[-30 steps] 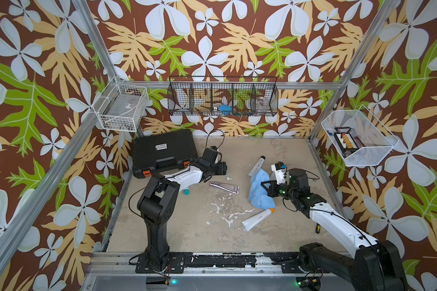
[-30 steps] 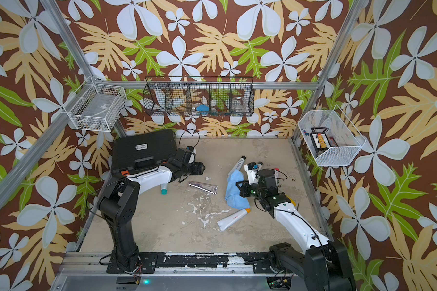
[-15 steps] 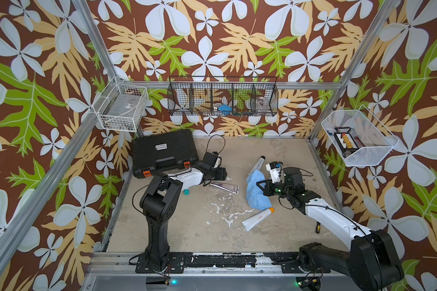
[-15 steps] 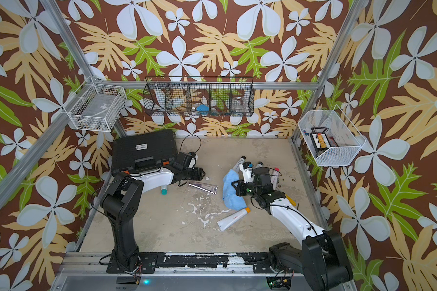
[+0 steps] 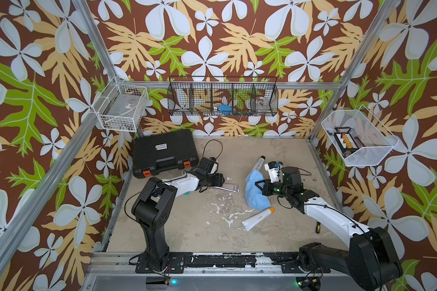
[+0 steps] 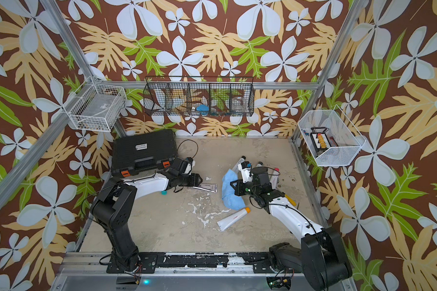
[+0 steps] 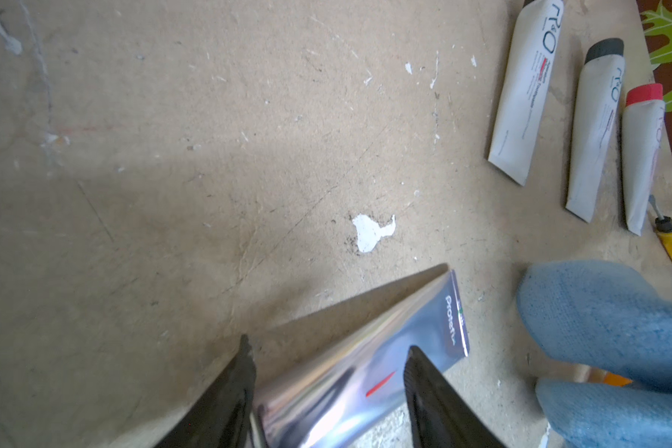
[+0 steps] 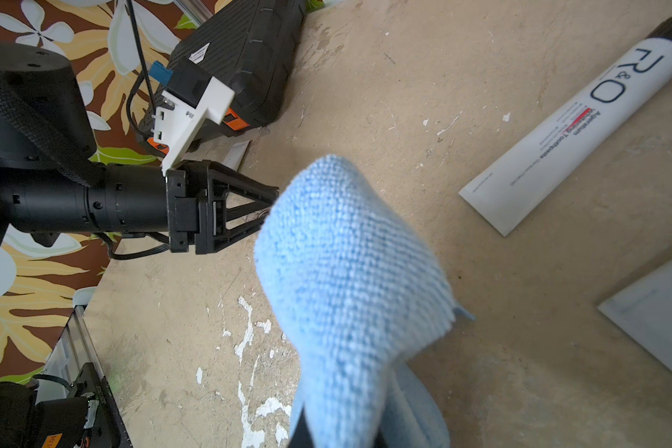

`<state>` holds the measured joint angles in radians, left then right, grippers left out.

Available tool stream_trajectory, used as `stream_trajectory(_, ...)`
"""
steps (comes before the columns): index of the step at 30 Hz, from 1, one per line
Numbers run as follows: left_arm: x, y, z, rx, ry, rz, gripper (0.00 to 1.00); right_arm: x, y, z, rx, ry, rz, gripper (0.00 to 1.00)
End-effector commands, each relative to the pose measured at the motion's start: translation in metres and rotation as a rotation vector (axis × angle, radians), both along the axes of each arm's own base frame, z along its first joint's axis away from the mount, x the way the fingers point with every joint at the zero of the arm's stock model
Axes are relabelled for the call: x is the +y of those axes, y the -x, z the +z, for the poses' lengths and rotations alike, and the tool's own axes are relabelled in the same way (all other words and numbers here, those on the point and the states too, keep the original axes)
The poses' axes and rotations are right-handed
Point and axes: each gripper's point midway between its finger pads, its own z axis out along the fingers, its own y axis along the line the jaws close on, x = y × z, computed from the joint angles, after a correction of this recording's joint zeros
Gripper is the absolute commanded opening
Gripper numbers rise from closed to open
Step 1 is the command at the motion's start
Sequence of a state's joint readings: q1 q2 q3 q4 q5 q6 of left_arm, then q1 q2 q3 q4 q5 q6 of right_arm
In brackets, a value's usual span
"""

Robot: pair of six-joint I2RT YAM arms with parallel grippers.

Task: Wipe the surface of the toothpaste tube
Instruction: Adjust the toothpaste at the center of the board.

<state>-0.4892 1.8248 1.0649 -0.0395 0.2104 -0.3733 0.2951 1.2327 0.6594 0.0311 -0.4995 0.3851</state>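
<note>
A silver toothpaste tube (image 5: pixel 229 186) (image 6: pixel 208 187) lies flat on the worn tabletop left of centre. My left gripper (image 5: pixel 222 182) (image 6: pixel 199 181) is low over its near end. In the left wrist view the tube (image 7: pixel 365 360) runs between the two black fingers of the left gripper (image 7: pixel 328 345), which stand apart on either side of it. My right gripper (image 5: pixel 259 185) (image 6: pixel 234 187) is shut on a blue cloth (image 5: pixel 254 195) (image 6: pixel 229 197). The cloth (image 8: pixel 350 271) drapes over the right gripper's (image 8: pixel 338 438) fingers and hangs a short way right of the tube's flat end.
A white tube with an orange cap (image 5: pixel 257 219) lies in front of the cloth. An R&O tube (image 5: pixel 259 162) lies behind it, and other tubes (image 7: pixel 598 128) lie beside the right wall. A black case (image 5: pixel 164 151) sits at back left. A yellow screwdriver (image 5: pixel 318 228) lies near the right edge.
The left gripper has come down along the silver tube and its fingers have narrowed around it. The right gripper has carried the cloth a little towards the tube.
</note>
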Motion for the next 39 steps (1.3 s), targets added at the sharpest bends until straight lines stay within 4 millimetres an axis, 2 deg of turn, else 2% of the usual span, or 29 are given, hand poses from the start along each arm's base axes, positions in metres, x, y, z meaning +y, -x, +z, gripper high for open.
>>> stream_trajectory(1, 0.001, 0.0, 0.005, -0.017, -0.001, -0.005, 0.63, 0.003, -0.003, 0.008, -0.026, -0.014, 0.005, 0.0)
stream_trajectory(5, 0.004, 0.004, 0.012, -0.031, -0.004, -0.01, 0.63, 0.005, -0.003, 0.009, -0.028, -0.013, 0.015, 0.0)
stream_trajectory(11, 0.026, 0.011, 0.031, -0.101, -0.044, 0.036, 0.69, 0.013, -0.003, 0.014, -0.029, -0.014, 0.039, 0.0)
stream_trajectory(18, 0.049, 0.029, 0.013, -0.079, 0.007, 0.093, 0.7, 0.032, -0.006, 0.02, -0.035, -0.009, 0.076, 0.0)
stream_trajectory(21, 0.048, 0.027, 0.009, -0.078, 0.036, 0.097, 0.71, 0.04, -0.007, 0.018, -0.032, -0.005, 0.093, 0.0)
stream_trajectory(27, 0.032, 0.017, 0.008, -0.059, 0.146, 0.064, 0.72, 0.044, -0.009, 0.008, -0.007, 0.012, 0.106, 0.0)
stream_trajectory(32, 0.032, 0.01, 0.001, -0.036, 0.18, 0.071, 0.72, 0.046, -0.011, 0.003, 0.011, 0.02, 0.115, 0.0)
stream_trajectory(39, 0.032, 0.015, -0.011, -0.004, 0.161, 0.055, 0.71, 0.047, -0.014, 0.002, 0.01, 0.028, 0.12, 0.0)
